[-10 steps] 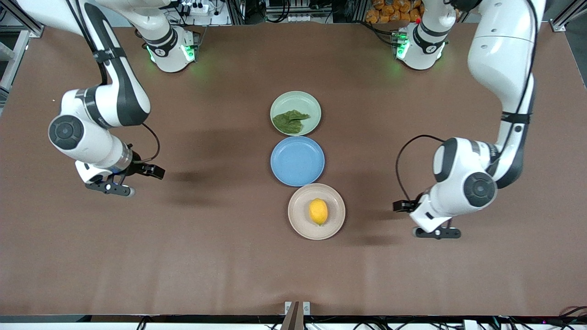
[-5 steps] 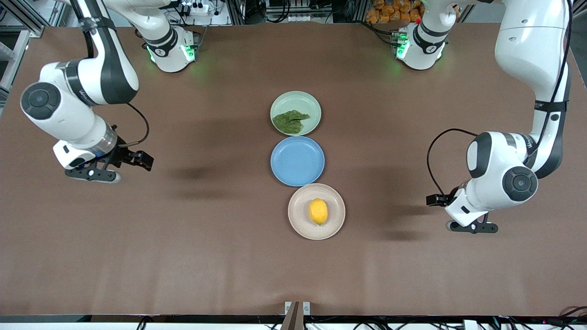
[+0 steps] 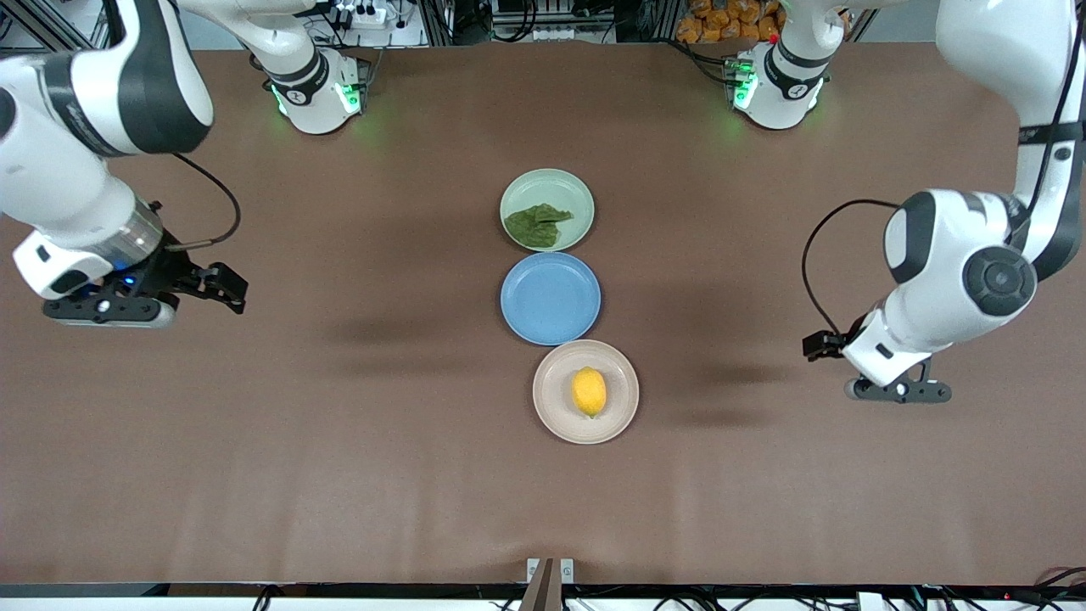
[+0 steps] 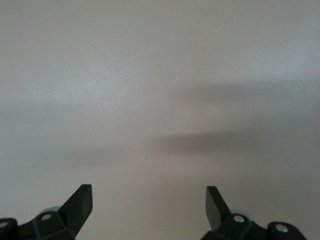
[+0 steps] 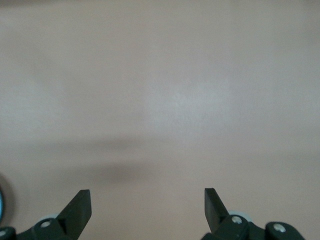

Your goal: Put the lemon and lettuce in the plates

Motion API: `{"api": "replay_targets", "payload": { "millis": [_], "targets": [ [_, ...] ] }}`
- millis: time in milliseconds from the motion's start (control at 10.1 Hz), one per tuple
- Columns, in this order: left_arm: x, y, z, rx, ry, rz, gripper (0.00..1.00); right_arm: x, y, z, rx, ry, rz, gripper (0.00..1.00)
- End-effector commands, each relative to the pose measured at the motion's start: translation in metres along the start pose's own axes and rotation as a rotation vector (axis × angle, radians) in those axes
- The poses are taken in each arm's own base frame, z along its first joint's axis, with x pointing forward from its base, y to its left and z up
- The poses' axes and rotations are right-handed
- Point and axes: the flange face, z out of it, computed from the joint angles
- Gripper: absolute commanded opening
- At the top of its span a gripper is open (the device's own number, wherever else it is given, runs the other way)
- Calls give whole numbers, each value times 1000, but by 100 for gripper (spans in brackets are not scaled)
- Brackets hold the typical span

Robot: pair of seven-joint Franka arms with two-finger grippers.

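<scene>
The yellow lemon (image 3: 589, 391) lies in the beige-cream plate (image 3: 553, 420), the plate nearest the front camera. The dark green lettuce (image 3: 534, 224) lies in the pale mint green plate (image 3: 570, 188), the one nearest the robots' bases. My left gripper (image 3: 898, 392) is open and empty, up over bare table toward the left arm's end, well away from the plates. My right gripper (image 3: 110, 312) is open and empty, up over bare table toward the right arm's end. The left wrist view (image 4: 149, 200) shows only open fingers over bare table; the right wrist view also shows a sliver of the blue plate at its left edge.
A blue round plate (image 3: 550, 298) lies empty between the two other plates; the three form a row in the middle of the brown table (image 3: 339, 441). The arms' bases (image 3: 316, 93) (image 3: 776, 85) stand along the table's edge farthest from the front camera.
Both arms have drawn away from the plates toward their own ends of the table and risen. The lemon, lettuce and plates have not moved.
</scene>
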Motion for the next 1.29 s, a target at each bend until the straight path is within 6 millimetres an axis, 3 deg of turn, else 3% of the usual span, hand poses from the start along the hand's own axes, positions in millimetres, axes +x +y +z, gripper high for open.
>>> {"api": "replay_targets", "payload": {
  "millis": [0,199,497,796,1193],
  "targets": [
    [-42,-1,-39,-1,25,-1,100,10,4,-59,-10,36,-110,100],
    [-70,-3,-71,3,53,-5,100,10,16,-89,-15,31,-101,100],
    [-103,-4,-97,6,73,-1,100,-2,52,-117,-38,42,-50,100],
    [-108,-8,-114,-17,85,-20,100,-21,63,-132,-34,0,-51,100],
    [-97,-8,-174,-29,104,-26,100,-28,59,-129,6,-57,-33,100]
  ]
}}
